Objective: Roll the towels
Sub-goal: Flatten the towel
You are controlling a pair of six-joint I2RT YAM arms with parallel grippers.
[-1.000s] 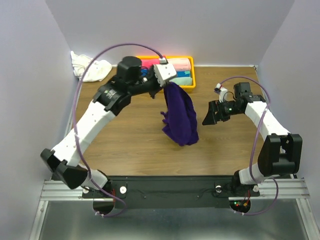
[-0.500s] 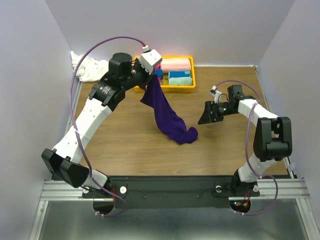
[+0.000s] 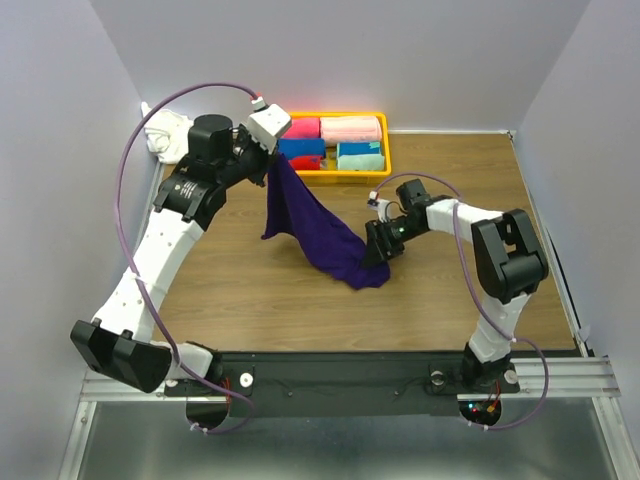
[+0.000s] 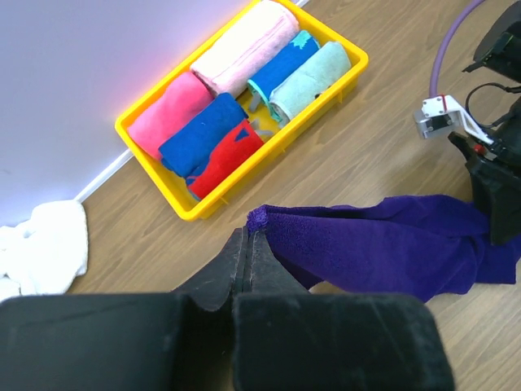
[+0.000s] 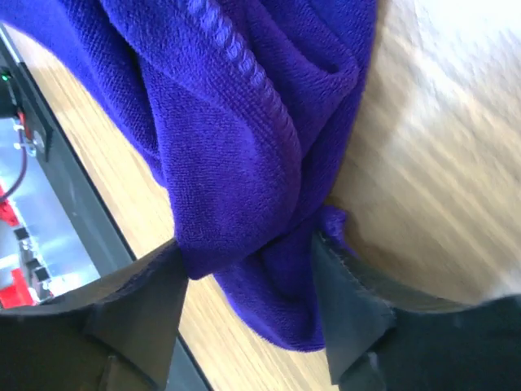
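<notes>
The deep purple towel (image 3: 310, 225) hangs slanted from my left gripper (image 3: 271, 163), which is shut on its top corner (image 4: 259, 218) above the table. The towel's lower end lies bunched on the wood. My right gripper (image 3: 378, 250) is low at that bunched end, open, with a thick fold of purple towel (image 5: 244, 122) between its two fingers (image 5: 138, 309) and touching both. The white towel (image 3: 165, 135) lies crumpled at the far left corner, also visible as the white towel (image 4: 41, 252) in the left wrist view.
A yellow tray (image 3: 389, 160) at the back holds pink, red, blue and teal rolled towels (image 4: 220, 130). The side walls stand close on both sides. The black base rail (image 3: 330, 370) runs along the near edge.
My left gripper carried the towel's corner back and to the left. My right arm swung left to the towel's lower end, and its jaws narrowed around the fold.
</notes>
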